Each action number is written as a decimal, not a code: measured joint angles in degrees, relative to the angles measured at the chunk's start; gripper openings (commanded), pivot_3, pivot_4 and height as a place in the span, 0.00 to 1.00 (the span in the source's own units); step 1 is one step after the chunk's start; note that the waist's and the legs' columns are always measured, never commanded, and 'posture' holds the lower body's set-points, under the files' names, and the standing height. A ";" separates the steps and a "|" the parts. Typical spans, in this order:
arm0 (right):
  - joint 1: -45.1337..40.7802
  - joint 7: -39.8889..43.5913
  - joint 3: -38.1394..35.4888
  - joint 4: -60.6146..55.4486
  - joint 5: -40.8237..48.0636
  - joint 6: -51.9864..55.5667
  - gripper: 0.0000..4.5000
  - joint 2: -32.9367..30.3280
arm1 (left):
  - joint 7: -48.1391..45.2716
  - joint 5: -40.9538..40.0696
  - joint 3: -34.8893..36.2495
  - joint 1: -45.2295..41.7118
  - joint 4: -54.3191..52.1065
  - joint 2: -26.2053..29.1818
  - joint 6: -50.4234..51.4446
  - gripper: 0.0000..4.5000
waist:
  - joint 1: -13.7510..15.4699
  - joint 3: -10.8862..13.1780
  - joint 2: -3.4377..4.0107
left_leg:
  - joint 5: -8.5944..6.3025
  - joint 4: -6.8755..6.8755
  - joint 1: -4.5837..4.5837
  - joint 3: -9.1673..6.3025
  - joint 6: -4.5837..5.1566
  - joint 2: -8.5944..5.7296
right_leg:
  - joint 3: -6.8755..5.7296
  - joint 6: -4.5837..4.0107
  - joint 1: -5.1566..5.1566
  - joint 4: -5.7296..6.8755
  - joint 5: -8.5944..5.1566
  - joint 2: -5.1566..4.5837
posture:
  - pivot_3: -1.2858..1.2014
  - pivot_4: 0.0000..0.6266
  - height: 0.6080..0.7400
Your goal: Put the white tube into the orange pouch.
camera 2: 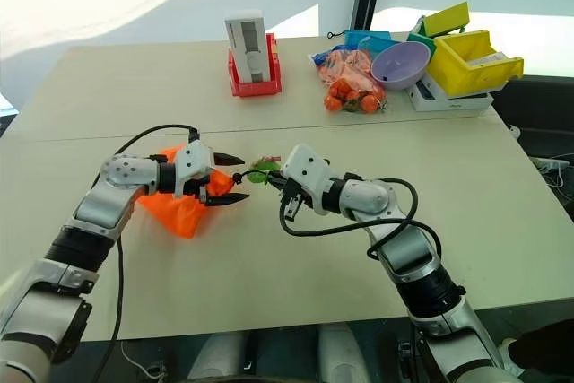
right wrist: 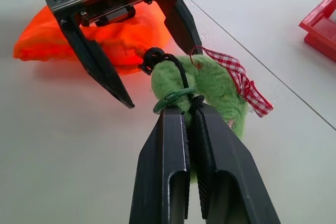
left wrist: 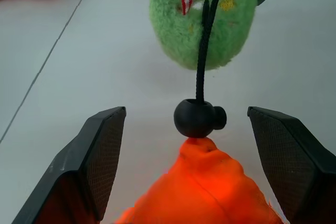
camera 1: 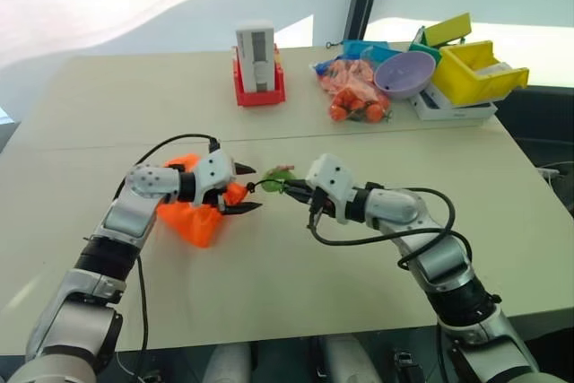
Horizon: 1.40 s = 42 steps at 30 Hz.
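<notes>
**While stretched taut by its cord: orange pouch at near left, neck between spread fingers**

Crumpled on the near-left part of the table (camera 1: 296, 302): orange pouch (camera 1: 193, 221), gathered neck pointing right. Just right of it, left gripper (camera 1: 256, 188), fingers wide apart, straddling the neck of the pouch without touching it, one finger on each side. Between those fingers, a round black stopper (left wrist: 195, 118) sitting right against the puckered orange tip. Running rightward from the stopper, black cord (left wrist: 206, 51), laid over a fuzzy green tag (left wrist: 202, 24) with a red-and-white checked ribbon. Further right, right gripper (right wrist: 187, 107), fingers pressed together, clamped on the black cord at its end, beside the green tag and a small green loop.

Along the far edge, well apart from both arms: red holder (camera 1: 260, 91) with an upright white-grey box (camera 1: 256, 56); then a clear bag (camera 1: 354, 87) of small orange items; then a purple bowl (camera 1: 404, 73); then yellow bins (camera 1: 475, 73) at far right.
</notes>
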 measured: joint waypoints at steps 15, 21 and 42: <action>-0.03 -0.28 1.05 0.00 0.00 0.00 0.00 0.05 | 2.84 0.43 1.37 1.78 -3.77 0.47 3.70 0.01 | 0.02 0.00 0.00 | 0.00 0.09 0.01 -0.01 0.00 0.00 | 0.00 0.00 0.02 0.08 0.00 0.01 | 0.52 0.24 1.00; -0.07 -0.58 1.02 0.02 -0.04 -0.02 0.00 -0.05 | 1.53 0.42 1.44 3.10 -4.39 1.56 4.86 0.01 | 0.03 0.00 0.00 | 0.00 0.11 0.02 -0.01 0.00 0.00 | 0.00 -0.01 0.02 0.11 0.00 0.02 | 0.52 0.24 1.00; -0.19 -0.75 0.99 0.16 -0.09 -0.28 0.00 -0.06 | -2.36 -2.89 3.06 0.65 -3.66 -0.02 9.49 0.51 | 0.05 0.00 0.00 | 0.00 0.19 0.02 -0.01 0.00 0.00 | -0.01 -0.01 0.03 0.17 0.00 0.02 | 0.52 0.24 1.00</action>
